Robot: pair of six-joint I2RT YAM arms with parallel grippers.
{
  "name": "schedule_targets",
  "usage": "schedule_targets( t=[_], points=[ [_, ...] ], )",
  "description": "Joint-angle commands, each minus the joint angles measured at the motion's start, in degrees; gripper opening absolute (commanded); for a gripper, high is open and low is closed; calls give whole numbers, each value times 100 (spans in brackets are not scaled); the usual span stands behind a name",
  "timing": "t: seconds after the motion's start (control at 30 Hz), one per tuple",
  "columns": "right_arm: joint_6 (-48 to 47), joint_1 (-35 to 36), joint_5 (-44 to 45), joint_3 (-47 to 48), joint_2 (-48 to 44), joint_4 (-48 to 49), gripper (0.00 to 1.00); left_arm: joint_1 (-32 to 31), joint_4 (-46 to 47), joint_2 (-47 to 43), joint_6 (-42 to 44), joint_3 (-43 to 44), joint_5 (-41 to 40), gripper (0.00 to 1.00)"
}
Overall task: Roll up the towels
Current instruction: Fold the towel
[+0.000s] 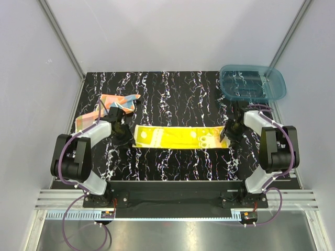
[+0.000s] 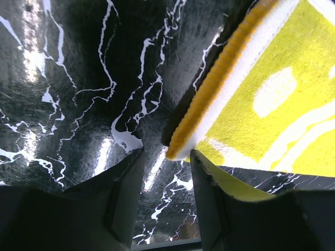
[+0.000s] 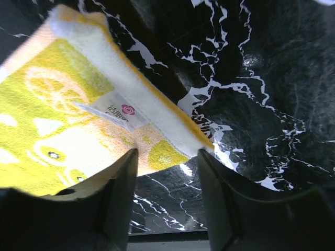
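Left gripper [image 2: 166,152]: jaws apart at the left-end corner of the yellow towel [image 1: 180,137], which lies flat as a long strip mid-table; right gripper [image 3: 167,151]: jaws apart, right-end corner between them, unclamped; recommended: pinch one short edge squarely, roll tight toward the opposite end, edges aligned.

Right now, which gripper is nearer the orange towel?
Left. The left gripper sits at the yellow towel's left end, close beside the orange towel. The right gripper is at the yellow towel's far right end, near the teal bin.
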Motion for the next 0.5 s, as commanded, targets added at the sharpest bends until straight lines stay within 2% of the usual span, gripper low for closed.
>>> schedule_targets(
  t=[0.0, 0.13, 0.23, 0.33, 0.47],
  points=[
    [-235, -35, 348, 549, -124, -284, 62, 174, 204, 99, 3, -233, -405, 47],
    [-358, -35, 296, 1023, -413, -574, 79, 192, 160, 108, 20, -163, -361, 47],
    [-350, -44, 252, 1156, -816, -688, 81, 192, 63, -85, 29, -92, -518, 46],
    [-306, -35, 514, 1130, -1264, -803, 86, 192, -78, -664, 90, 57, -703, 46],
    [-218, -210, 928, 692, -1863, -795, 89, 43, -218, -1429, 432, 320, -836, 47]
  ],
)
